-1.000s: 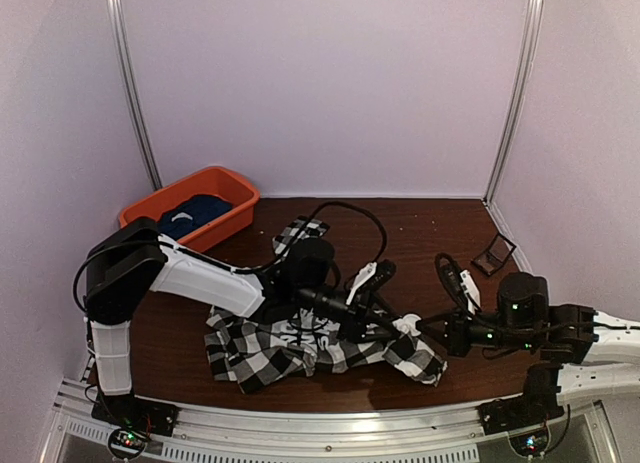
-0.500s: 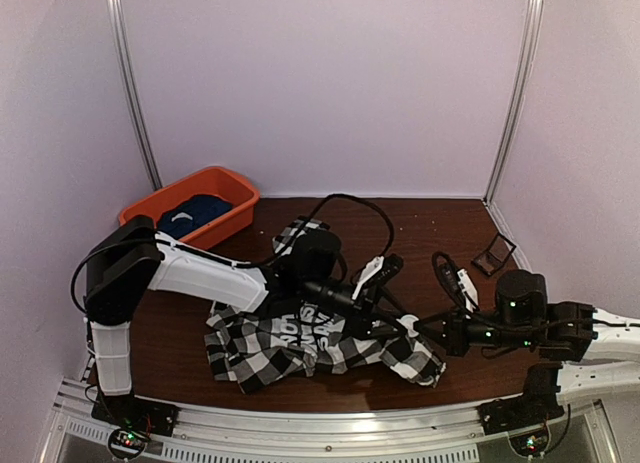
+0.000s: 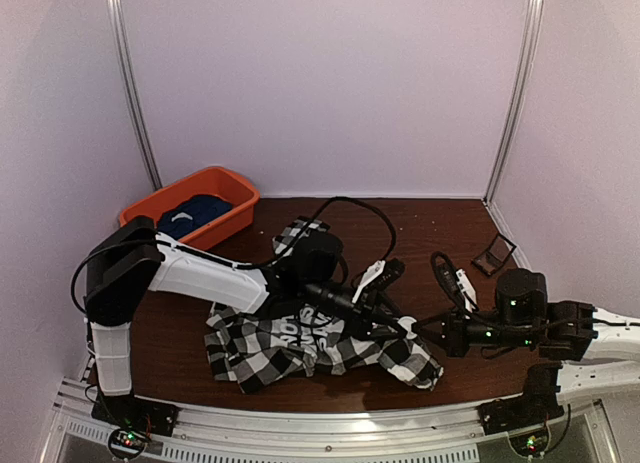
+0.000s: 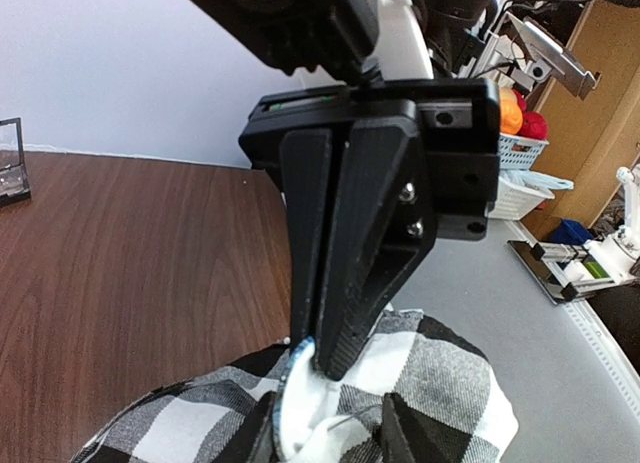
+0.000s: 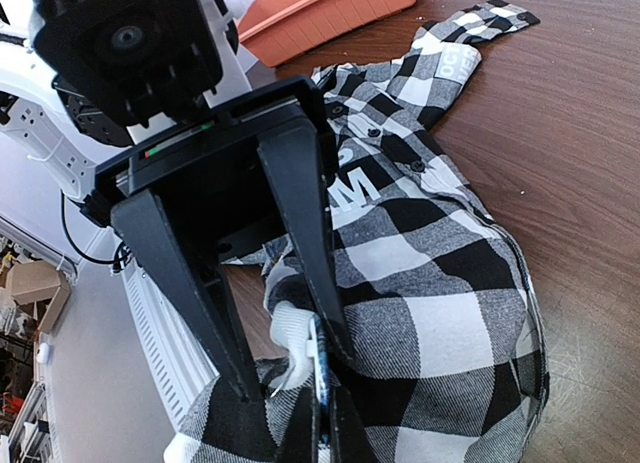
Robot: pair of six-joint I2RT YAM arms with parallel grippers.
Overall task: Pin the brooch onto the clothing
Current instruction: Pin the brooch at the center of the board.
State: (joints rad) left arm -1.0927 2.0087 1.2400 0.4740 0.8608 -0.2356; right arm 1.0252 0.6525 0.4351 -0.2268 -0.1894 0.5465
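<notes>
The black-and-white checked shirt [image 3: 262, 348] lies crumpled on the table at front centre, its lettered black panel [image 3: 300, 333] facing up. The brooch [image 4: 298, 398] is a round white disc with a blue rim, standing on edge against the shirt's right end. My right gripper [image 5: 325, 423] is shut on the brooch's rim [image 5: 321, 368]. It also shows in the left wrist view [image 4: 322, 368]. My left gripper [image 4: 330, 435] is open, its fingers standing on either side of the brooch and a bunch of the shirt [image 4: 450, 383]. It faces the right wrist camera [image 5: 292, 361]. Both grippers meet over the shirt [image 5: 440, 313].
An orange bin [image 3: 232, 188] with a dark navy garment [image 3: 190, 215] stands at the back left. A small black open frame [image 3: 493, 253] sits at the back right. A black cable loops over the left arm. The metal rail runs along the front edge.
My left gripper has shifted a little right and back, towards the right gripper, and the shirt's lettered panel shows more. The right arm has hardly moved.
</notes>
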